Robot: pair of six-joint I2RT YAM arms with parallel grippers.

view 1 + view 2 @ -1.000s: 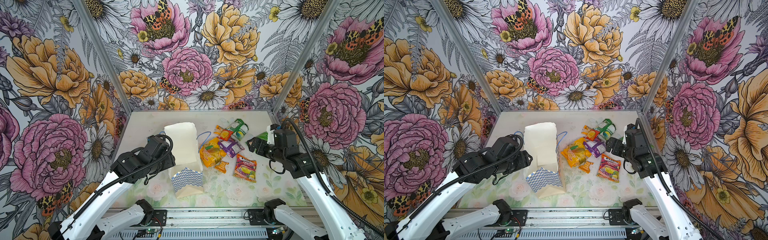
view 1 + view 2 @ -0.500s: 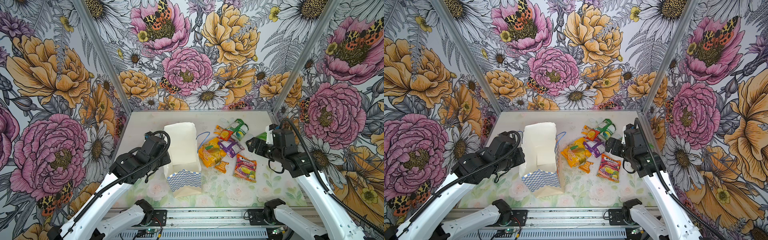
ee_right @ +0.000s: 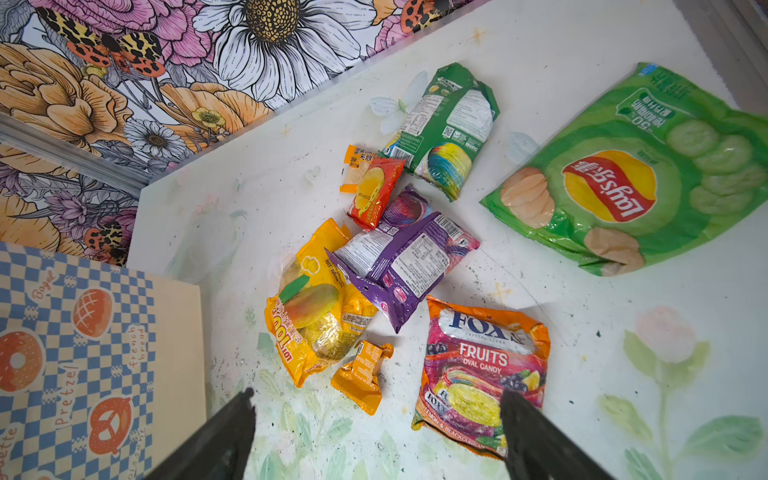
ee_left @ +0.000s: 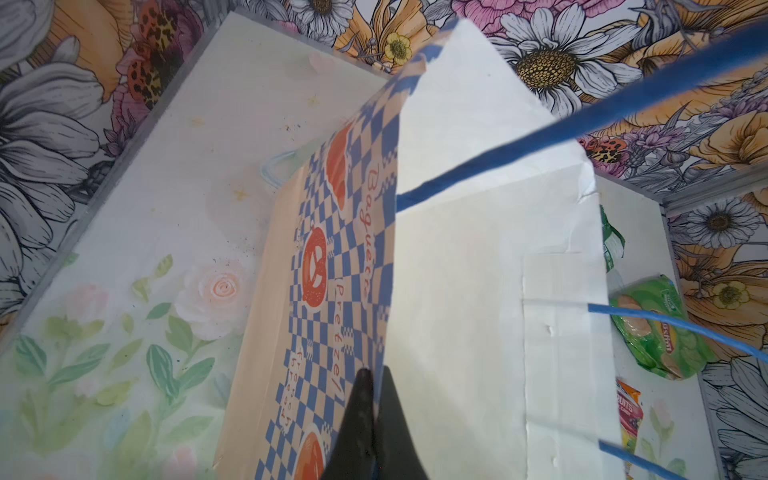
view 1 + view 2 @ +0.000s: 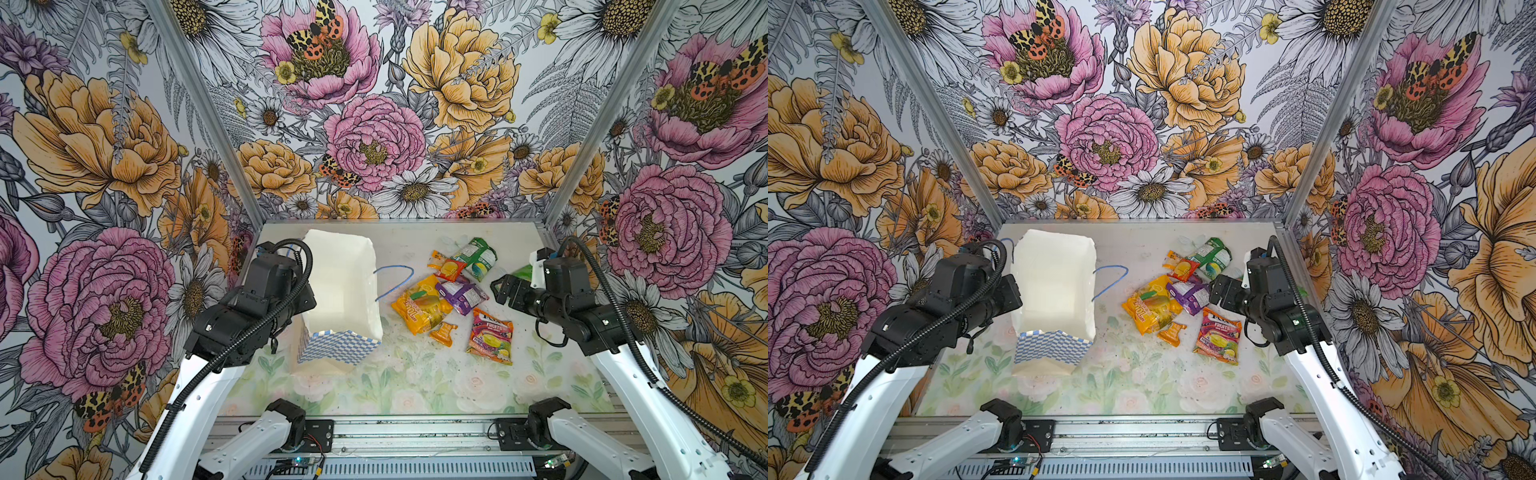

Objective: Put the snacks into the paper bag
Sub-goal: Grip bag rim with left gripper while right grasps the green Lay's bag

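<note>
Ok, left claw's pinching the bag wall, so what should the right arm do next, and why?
Probably lower the open right claw onto the Fox's Fruits packet: it lies uncovered, nearest the claw, and the left claw holds the paper bag open.

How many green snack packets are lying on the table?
2. One green packet lies at the far end of the snack pile; a bigger green Lay's bag lies apart, to the pile's right. More could hide beneath the pile.

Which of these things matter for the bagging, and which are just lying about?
Job: paper bag, yellow packet, purple packet, Fox's Fruits packet, green packet, Lay's bag, orange sachet, red sachet.
Just there: floral mat, flowered walls.
</note>
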